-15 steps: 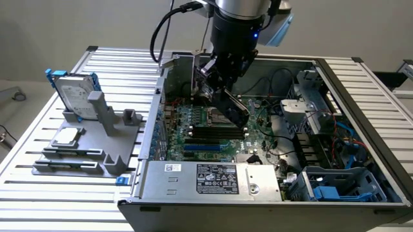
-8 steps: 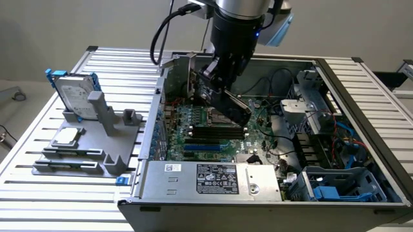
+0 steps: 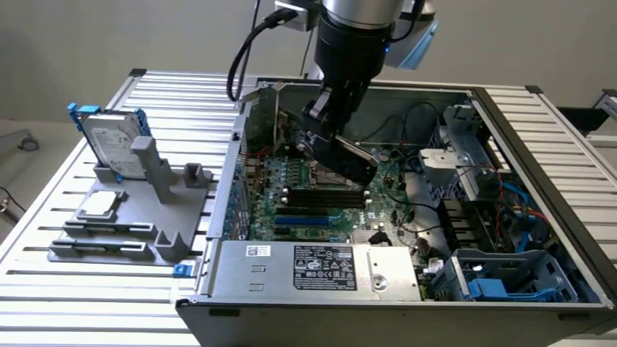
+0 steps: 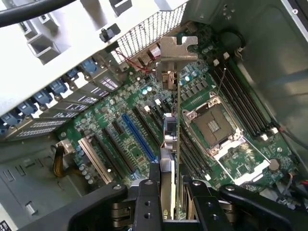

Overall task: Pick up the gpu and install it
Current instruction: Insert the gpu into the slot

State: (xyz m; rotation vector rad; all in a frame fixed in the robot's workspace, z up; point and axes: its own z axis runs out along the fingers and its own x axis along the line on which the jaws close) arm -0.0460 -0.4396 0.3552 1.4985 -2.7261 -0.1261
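Gripper (image 4: 172,195) clamped on gpu (image 4: 170,137); card held edge-on, hanging above motherboard (image 4: 115,110) slots inside case (image 3: 386,325).

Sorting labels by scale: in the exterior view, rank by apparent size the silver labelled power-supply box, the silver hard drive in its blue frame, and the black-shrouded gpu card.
1. Silver labelled power-supply box: largest, also nearest camera.
2-3. Silver hard drive in blue frame and black-shrouded gpu card look alike; card partly covered, so unranked.
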